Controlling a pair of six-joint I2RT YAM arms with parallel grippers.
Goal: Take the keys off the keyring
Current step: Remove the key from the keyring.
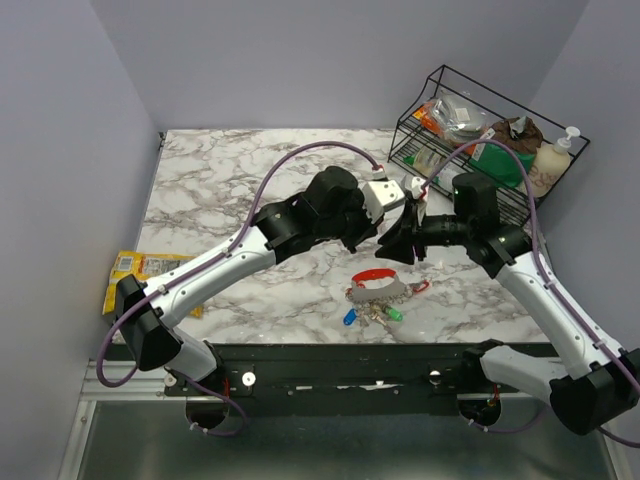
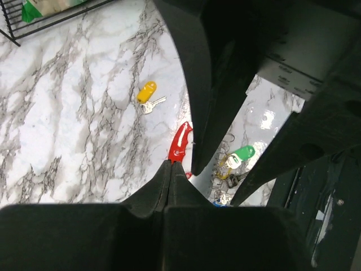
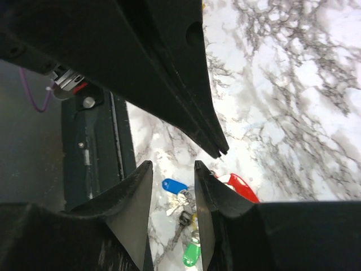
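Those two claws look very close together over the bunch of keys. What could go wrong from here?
1. The left gripper, shut, and the right gripper, open, hang close together; a slightly misjudged move might knock them into each other.
2. The keyring and its keys lie near the front edge of the table; a nudge might push them off.
3. The loose yellow key could get swept aside.

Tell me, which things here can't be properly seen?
- Yellow key: clear in the left wrist view, hidden under the arms in the top view.
- Keyring: wrist views show only part of it; dark fingers cover the rest.
- Keys by it: too small and bunched from above to tell which are attached.
- Wire rack contents: too small from above.
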